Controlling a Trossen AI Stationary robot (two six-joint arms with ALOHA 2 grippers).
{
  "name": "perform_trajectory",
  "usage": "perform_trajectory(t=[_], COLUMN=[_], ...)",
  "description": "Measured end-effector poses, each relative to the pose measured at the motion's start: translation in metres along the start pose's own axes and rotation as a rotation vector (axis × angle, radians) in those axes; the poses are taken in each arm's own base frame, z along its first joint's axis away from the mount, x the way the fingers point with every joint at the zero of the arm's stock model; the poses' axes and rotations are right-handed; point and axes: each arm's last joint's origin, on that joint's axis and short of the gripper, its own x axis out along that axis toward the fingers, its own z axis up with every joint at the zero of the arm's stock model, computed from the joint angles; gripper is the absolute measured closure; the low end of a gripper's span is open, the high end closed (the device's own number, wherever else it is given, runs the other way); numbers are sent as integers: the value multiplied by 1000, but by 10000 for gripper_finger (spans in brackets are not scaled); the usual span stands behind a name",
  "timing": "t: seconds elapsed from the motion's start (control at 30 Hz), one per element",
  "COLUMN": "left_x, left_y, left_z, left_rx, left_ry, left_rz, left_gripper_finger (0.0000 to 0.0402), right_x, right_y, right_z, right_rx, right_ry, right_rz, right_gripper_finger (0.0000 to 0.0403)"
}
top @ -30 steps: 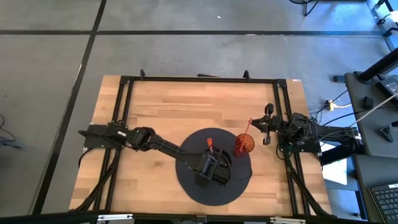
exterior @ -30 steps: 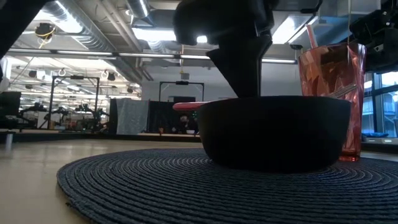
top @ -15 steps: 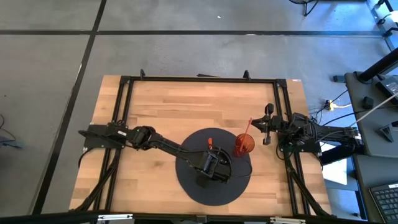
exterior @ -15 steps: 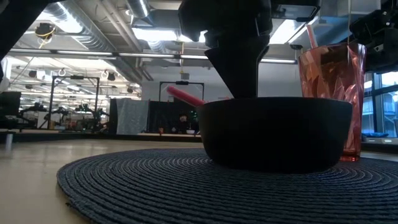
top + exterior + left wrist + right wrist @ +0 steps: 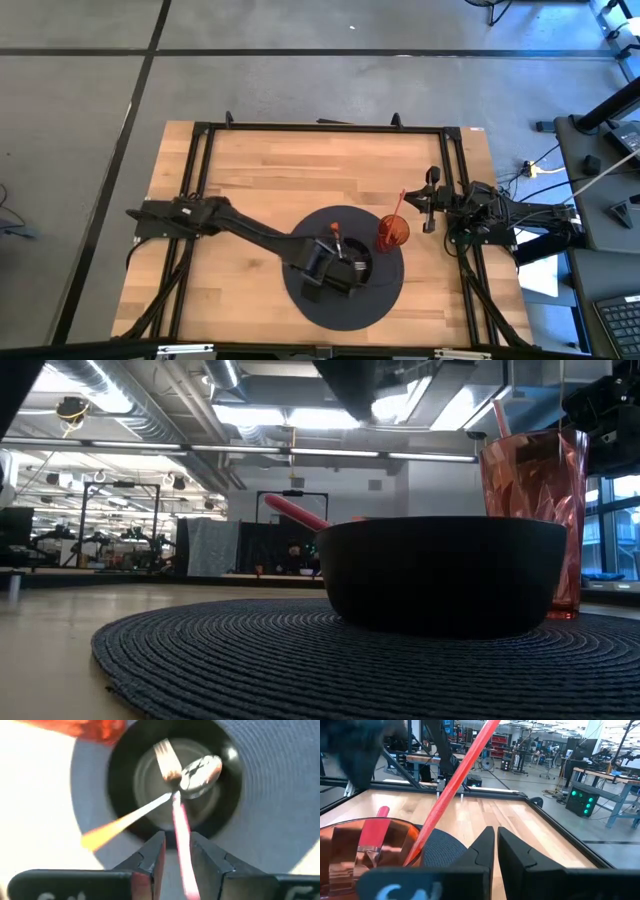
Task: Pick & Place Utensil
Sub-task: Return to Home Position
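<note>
A black bowl [image 5: 354, 270] [image 5: 440, 570] stands on a round dark woven mat [image 5: 300, 296]. Inside it lie a fork [image 5: 200, 770] with a pink handle [image 5: 181, 822] and a spoon [image 5: 167, 762] with an orange-yellow handle [image 5: 100, 836]. The pink handle leans on the bowl's rim [image 5: 295, 512]. My left gripper [image 5: 178, 854] [image 5: 324, 262] hangs open above the bowl's left side, with the pink handle showing below the gap between its fingers. My right gripper [image 5: 494, 845] is shut and waits at the table's right edge [image 5: 430, 202].
A red-orange tumbler [image 5: 392, 232] [image 5: 530, 480] with a red straw [image 5: 460, 775] stands on the mat just right of the bowl. Bare wooden tabletop [image 5: 300, 170] lies on the far side and left of the mat. A black frame runs along the table's edges.
My left gripper has risen out of the bowl. The pink-handled fork has stayed in the bowl; its handle has tipped from level to slanting up over the rim.
</note>
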Motion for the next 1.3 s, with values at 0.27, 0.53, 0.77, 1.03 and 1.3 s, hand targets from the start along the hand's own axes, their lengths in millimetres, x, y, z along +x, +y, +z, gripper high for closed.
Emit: perform_trajectory(t=[0.27, 0.53, 0.77, 1.03, 1.3], left_x=[-119, -204, -217, -219, -227], left_y=[-10, -34, 1, 80, 122], left_z=[-37, -77, -83, -79, -95], left_rx=[-3, 40, 16, -125, -167], left_ry=[-205, -460, -478, -557, -602], left_rz=[186, 358, 423, 341, 272], left_gripper_finger=[395, 400, 401, 401, 401], right_x=[0, 0, 0, 0, 0], right_y=[0, 0, 0, 0, 1], right_z=[0, 0, 0, 0, 0], right_rx=[4, 0, 3, -1, -1], right_ry=[0, 0, 1, 0, 2], right_rz=[2, 2, 1, 1, 30], right_gripper_finger=[379, 379, 379, 379, 379])
